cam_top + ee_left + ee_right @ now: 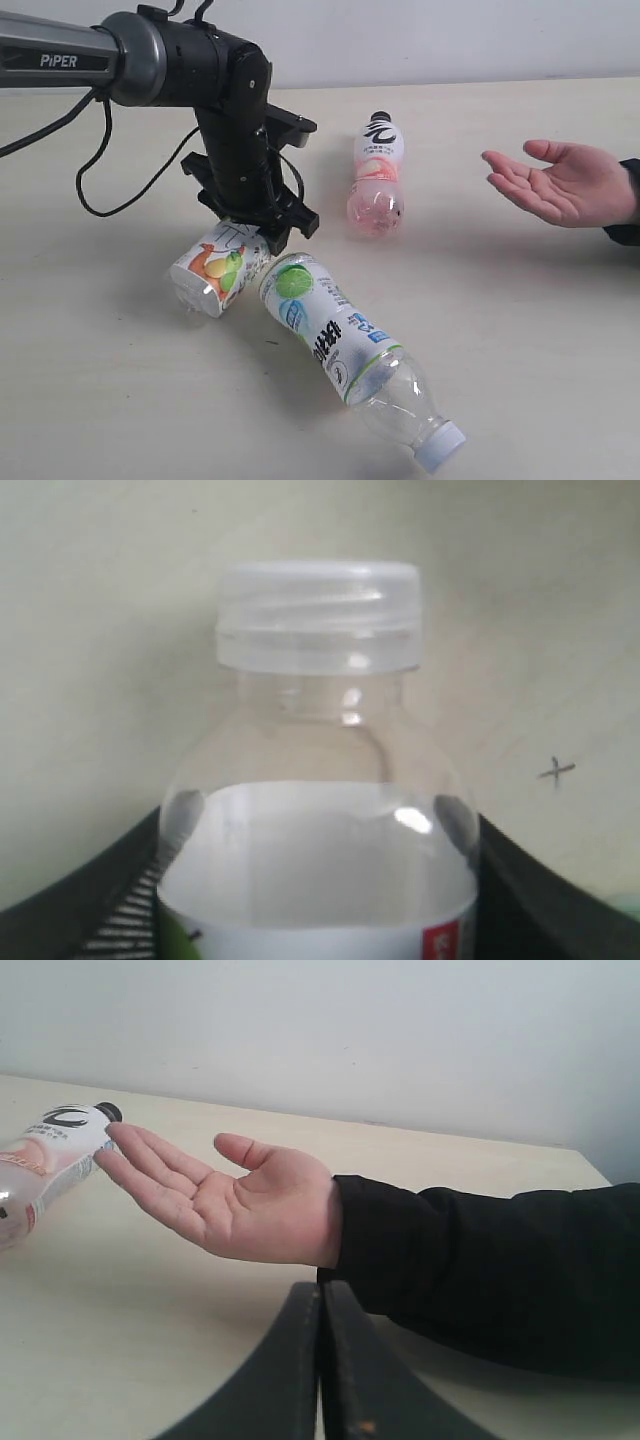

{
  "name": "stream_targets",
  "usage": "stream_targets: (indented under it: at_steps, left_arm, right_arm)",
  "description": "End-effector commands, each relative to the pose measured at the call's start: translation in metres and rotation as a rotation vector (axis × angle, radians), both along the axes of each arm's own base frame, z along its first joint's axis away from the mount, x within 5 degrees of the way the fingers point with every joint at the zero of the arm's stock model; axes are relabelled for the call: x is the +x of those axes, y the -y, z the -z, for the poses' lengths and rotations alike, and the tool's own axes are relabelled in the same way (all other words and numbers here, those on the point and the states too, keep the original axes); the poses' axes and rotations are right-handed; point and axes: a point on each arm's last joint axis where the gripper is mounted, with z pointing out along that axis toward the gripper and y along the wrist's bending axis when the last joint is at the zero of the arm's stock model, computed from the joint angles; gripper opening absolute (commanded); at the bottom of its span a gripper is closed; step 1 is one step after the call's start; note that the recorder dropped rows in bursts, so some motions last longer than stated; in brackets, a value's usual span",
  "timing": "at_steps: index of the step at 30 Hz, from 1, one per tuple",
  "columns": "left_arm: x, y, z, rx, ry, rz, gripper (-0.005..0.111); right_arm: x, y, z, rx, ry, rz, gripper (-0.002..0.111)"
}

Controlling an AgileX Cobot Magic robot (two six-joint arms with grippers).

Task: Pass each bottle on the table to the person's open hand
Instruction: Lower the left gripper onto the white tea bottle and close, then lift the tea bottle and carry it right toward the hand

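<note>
Pickup step in hand. Orange-fruit bottle lies on table, straddled by left gripper; body flanked by fingers, clamp possibly incomplete, cannot be told. Right gripper clenched, empty. Next: grip to be secured, bottle lifted, carried to person's open hand.
</note>
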Motion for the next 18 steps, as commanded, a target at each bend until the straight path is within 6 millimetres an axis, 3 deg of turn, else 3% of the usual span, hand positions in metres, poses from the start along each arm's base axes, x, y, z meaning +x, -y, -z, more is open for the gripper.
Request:
stream_targets:
  at_steps: [1,7,18]
  left_arm:
    - [0.004,-0.006,-0.006,0.055,0.042,-0.036,0.0]
    - [0.006,-0.011,-0.032,0.055,0.118,-0.035,0.0]
    - [-0.002,-0.02,-0.115,-0.075,0.266,-0.103,0.0]
  right_arm:
    - [0.0,0.0,0.001,0.001,0.008,-0.001,0.0]
    - [0.0,0.0,0.001,0.001,0.008,-0.001,0.0]
    - [0.0,0.0,0.001,0.001,0.008,-0.001,0.0]
